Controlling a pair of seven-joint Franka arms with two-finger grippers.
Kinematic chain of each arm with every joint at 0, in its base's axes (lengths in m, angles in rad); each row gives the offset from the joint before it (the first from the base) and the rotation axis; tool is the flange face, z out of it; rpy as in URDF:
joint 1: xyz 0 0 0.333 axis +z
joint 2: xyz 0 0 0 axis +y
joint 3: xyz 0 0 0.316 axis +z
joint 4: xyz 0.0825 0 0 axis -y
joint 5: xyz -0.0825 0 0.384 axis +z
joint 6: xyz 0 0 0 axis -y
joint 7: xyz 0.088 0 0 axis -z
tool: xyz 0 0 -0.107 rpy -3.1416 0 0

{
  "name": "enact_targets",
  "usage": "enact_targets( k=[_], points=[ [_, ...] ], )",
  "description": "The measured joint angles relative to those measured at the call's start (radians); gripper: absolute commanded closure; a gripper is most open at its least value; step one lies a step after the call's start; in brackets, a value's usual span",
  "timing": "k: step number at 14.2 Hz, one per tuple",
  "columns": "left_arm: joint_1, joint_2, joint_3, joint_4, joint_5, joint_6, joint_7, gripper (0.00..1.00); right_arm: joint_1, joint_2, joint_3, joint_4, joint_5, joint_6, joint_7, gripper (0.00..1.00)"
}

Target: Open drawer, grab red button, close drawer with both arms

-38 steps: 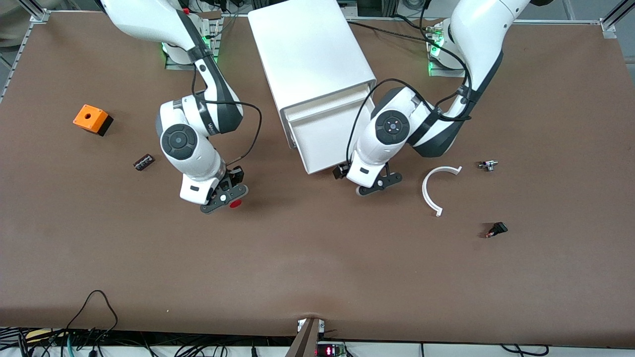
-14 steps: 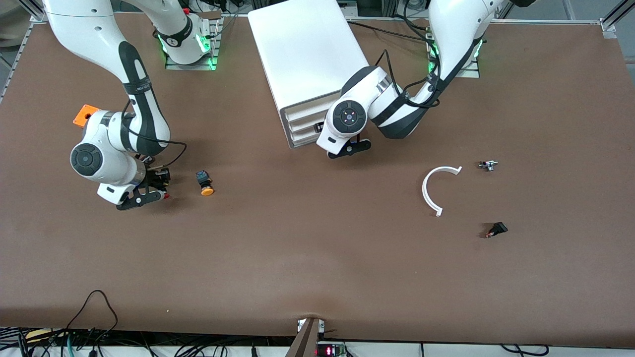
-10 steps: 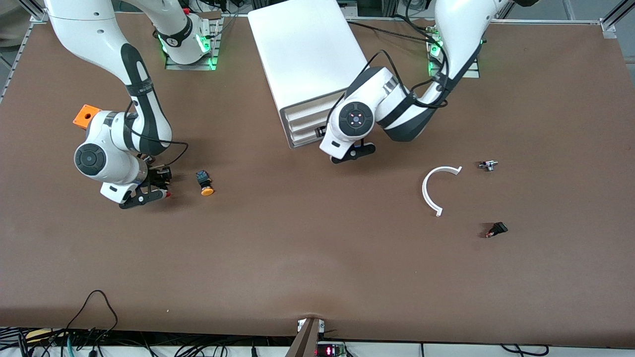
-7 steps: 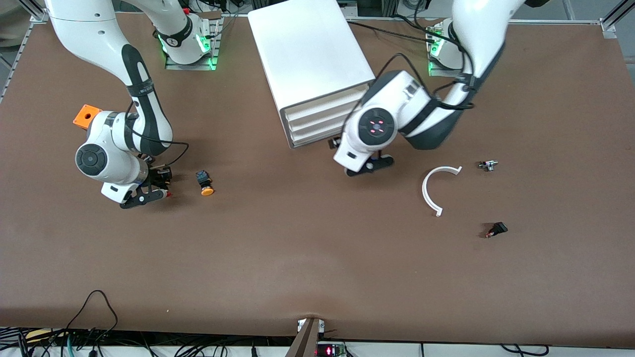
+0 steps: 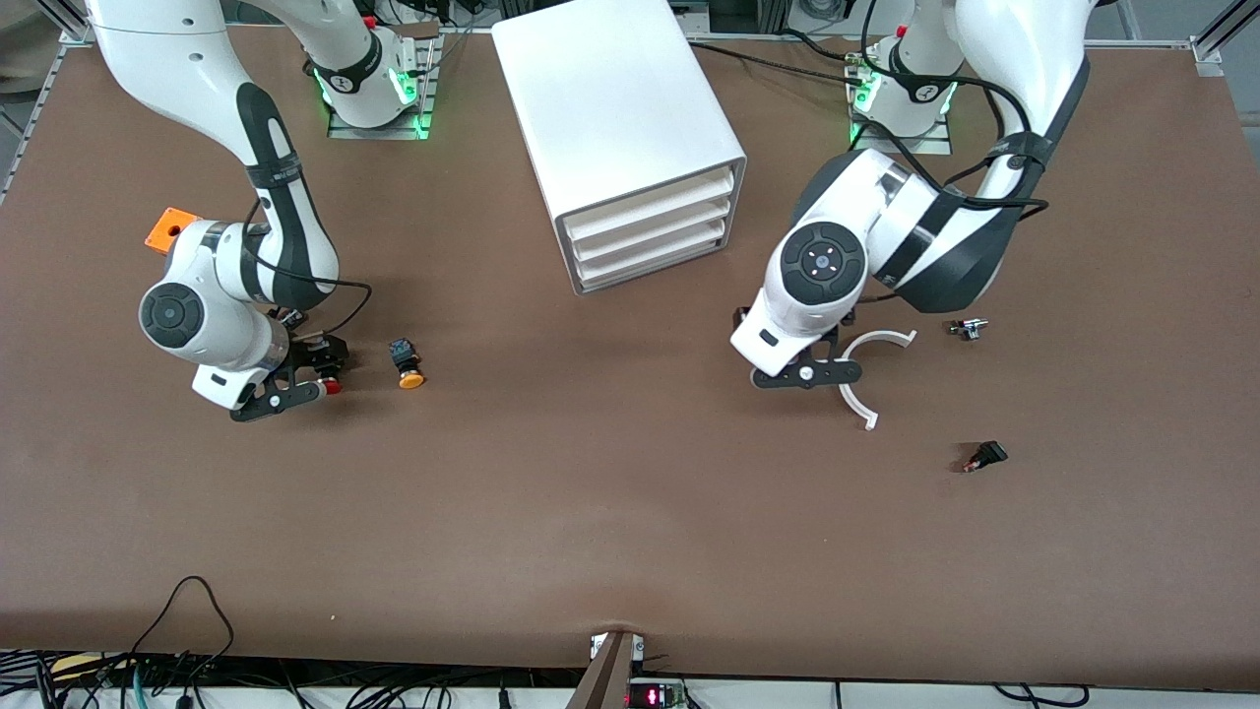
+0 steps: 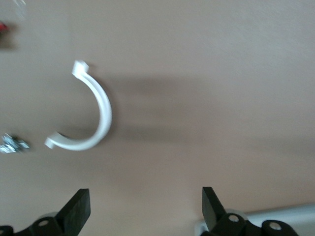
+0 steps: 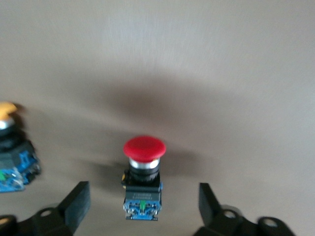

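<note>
The button [image 7: 143,167], red-capped with a black-and-blue body, lies on the table toward the right arm's end. My right gripper [image 7: 142,209] is open around it, and both fingers stand apart from its body. In the front view only its red cap [image 5: 333,387] peeks out beside the right gripper [image 5: 285,392]. The white cabinet [image 5: 610,108] has all three fronts flush, so the drawer [image 5: 654,236] is shut. My left gripper [image 5: 807,374] is open and empty over bare table, beside a white curved piece [image 5: 852,386].
An orange-capped button [image 5: 406,367] lies just beside the red one. An orange cube [image 5: 167,228] sits partly hidden by the right arm. Toward the left arm's end lie a small metal part [image 5: 969,328] and a small black part [image 5: 986,455].
The right gripper opened and let go of the button, which now rests on the table. The left arm pushed the drawer shut, then swung away from the cabinet to the curved piece.
</note>
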Motion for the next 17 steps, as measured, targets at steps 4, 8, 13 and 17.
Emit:
enact_targets(
  k=[4, 8, 13, 17],
  points=[
    [0.096, -0.006, -0.001, 0.029, 0.127, 0.001, 0.222, 0.00, 0.007, -0.078, 0.002, 0.165, 0.000, -0.225, -0.001, 0.00],
    [0.212, -0.049, -0.007, 0.113, 0.105, -0.023, 0.439, 0.00, 0.012, -0.141, 0.004, 0.439, 0.000, -0.550, -0.001, 0.00],
    [0.264, -0.061, -0.011, 0.191, 0.070, -0.163, 0.577, 0.00, -0.047, -0.164, 0.043, 0.468, -0.013, -0.566, -0.008, 0.00],
    [0.201, -0.137, 0.131, 0.194, -0.056, -0.206, 0.668, 0.00, -0.265, -0.250, 0.325, 0.479, -0.134, -0.601, 0.018, 0.00]
  ],
)
